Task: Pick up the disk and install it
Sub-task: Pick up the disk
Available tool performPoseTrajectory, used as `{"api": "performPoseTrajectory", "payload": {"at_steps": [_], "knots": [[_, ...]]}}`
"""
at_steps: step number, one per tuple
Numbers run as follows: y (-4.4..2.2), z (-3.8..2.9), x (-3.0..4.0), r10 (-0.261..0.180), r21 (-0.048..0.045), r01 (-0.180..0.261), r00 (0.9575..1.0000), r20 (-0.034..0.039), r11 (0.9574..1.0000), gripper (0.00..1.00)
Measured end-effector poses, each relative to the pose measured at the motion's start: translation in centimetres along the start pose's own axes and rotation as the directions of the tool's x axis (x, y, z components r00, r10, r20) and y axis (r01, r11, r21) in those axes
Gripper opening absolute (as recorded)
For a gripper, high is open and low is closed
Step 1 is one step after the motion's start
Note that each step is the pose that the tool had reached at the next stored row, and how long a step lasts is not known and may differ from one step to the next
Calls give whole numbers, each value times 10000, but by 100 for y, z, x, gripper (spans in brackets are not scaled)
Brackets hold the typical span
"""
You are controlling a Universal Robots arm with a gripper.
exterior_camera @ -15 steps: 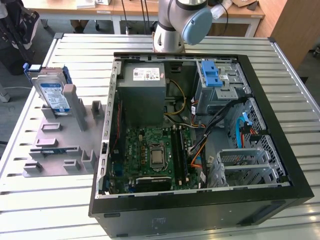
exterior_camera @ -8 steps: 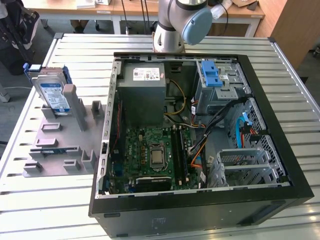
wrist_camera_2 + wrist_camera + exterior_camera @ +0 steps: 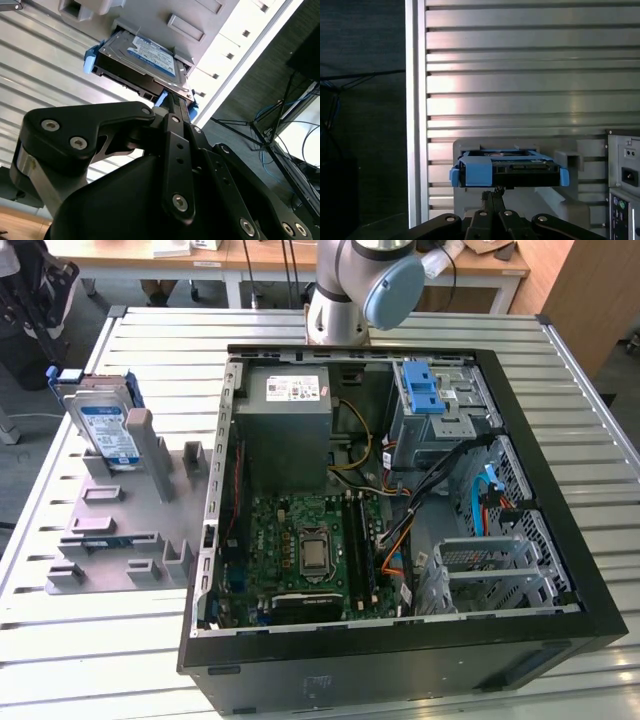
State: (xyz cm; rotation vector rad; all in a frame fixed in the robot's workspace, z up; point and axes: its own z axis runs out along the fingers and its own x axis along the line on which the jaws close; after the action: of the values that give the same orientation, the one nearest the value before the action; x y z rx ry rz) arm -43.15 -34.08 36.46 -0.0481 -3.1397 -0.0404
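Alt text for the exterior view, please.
An open computer case lies on a slatted metal table, its circuit board exposed. On the exterior view's left, the disk stands on edge in a grey holder.

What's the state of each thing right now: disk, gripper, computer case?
disk: standing on edge in the grey holder, not picked up.
gripper: shut, holding nothing.
computer case: lying flat, side panel off, inside exposed.
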Motion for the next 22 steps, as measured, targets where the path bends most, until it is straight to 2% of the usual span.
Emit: {"api": "performPoseTrajectory", "payload": {"at_steps": [9,22], "knots": [[0,-1,0,-627,1,627,9980,-18,9980,11],[0,-1,0,-1298,0,1298,9915,-34,9915,11]]}}
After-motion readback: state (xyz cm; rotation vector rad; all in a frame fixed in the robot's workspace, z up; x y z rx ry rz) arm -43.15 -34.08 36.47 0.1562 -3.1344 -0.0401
